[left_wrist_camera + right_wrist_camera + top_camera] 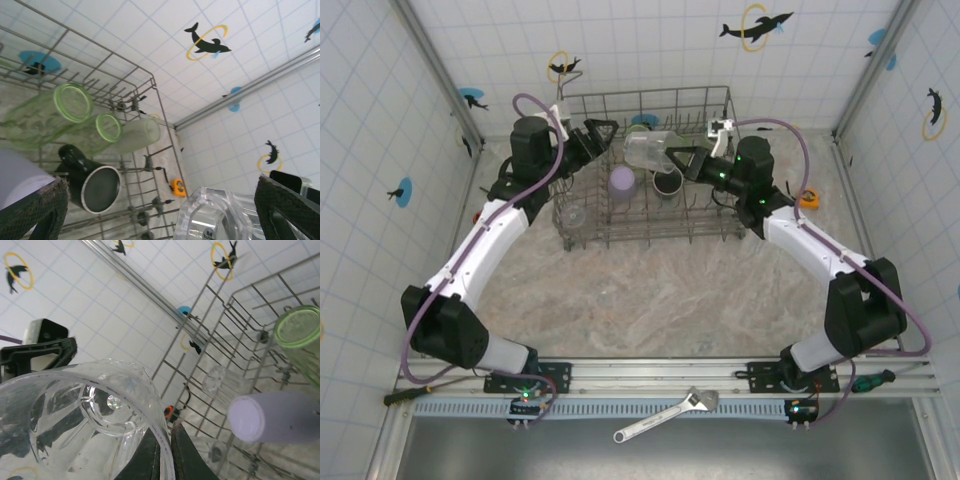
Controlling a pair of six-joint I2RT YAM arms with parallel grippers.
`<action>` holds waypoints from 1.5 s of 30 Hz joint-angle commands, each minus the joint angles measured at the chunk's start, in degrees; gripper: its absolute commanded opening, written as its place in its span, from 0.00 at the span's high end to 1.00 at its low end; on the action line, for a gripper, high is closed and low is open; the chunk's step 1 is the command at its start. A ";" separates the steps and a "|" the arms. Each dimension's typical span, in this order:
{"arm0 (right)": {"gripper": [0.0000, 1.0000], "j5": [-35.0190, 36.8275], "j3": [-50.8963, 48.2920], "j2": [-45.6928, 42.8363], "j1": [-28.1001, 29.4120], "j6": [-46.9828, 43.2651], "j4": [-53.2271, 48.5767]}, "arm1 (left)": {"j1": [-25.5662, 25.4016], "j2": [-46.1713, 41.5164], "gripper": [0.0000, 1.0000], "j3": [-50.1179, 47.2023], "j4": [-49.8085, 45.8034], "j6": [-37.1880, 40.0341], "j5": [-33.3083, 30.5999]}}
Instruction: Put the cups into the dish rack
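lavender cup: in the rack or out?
In. The lavender cup sits inside the dish rack, within its wire walls in the top view, next to the black mug.

The dish rack (640, 236) stands on the desk (650, 300). The mug (667, 183) sits at the rack's centre, the middle tumbler (622, 182) left of centre, and the corner tumbler (575, 214) in its near-left corner. My right pincer (676, 160) holds the raised tumbler (648, 148) over the rack's far half. My left pincer (599, 134) hangs over its left side.

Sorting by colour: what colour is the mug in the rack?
The mug is black; left wrist view.
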 commanded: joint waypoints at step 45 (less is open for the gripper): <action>1.00 -7.45 2.06 14.71 1.51 14.52 33.62 | 1.01 5.37 0.11 -3.98 18.18 -16.22 22.75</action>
